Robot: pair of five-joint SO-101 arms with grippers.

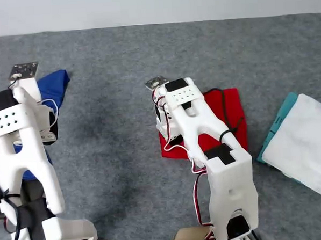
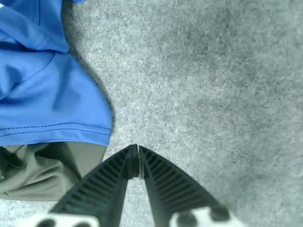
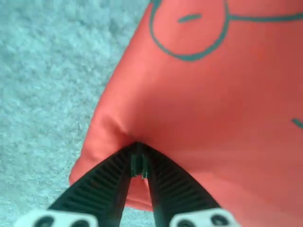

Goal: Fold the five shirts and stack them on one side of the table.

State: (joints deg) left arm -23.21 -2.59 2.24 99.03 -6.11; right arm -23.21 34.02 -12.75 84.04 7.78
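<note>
Red shirt (image 1: 229, 103): smooth, faintly glossy cloth, folded into a rough rectangle; it lay centre right in the high view, under my right arm.
Print (image 3: 189, 52): dark green curved outlines on the red.
Right gripper (image 3: 137, 163): ribbed black jaws were pinched on the red shirt's folded edge.
Left gripper (image 2: 138, 163): I saw its jaws together, empty, over bare felt.
Blue shirt (image 1: 55, 85): crumpled, stitched hem, upper left; an olive shirt (image 2: 42, 172) touched its hem.
White shirt (image 1: 304, 142): folded, lying on a teal shirt (image 1: 279, 119), right edge.
Table (image 1: 109, 74): grey, fuzzy felt.
</note>
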